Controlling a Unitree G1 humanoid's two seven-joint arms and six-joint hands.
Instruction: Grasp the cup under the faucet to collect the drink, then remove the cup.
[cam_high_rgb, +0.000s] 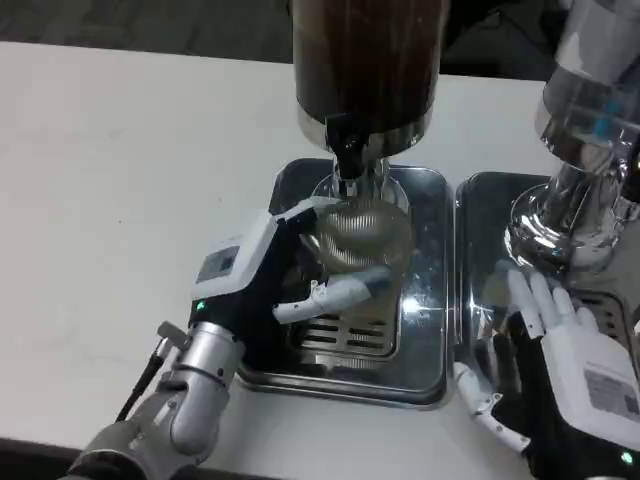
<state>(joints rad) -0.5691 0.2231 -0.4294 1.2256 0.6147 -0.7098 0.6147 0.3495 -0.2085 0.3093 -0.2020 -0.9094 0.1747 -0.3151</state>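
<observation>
A clear ribbed cup (362, 233) stands on the steel drip tray (420, 345) right beneath the black faucet (349, 152) of a dispenser filled with dark drink (368, 55). My left hand (285, 270) wraps around the cup from the left, a finger crossing its front low down. Whether liquid is in the cup is hard to tell. My right hand (560, 345) rests with fingers spread over the neighbouring tray at the right, holding nothing.
A second dispenser with a shiny chrome base (565, 225) stands on its own steel tray (480, 250) at the right. White table surface (120, 200) stretches to the left. The near table edge runs just below the trays.
</observation>
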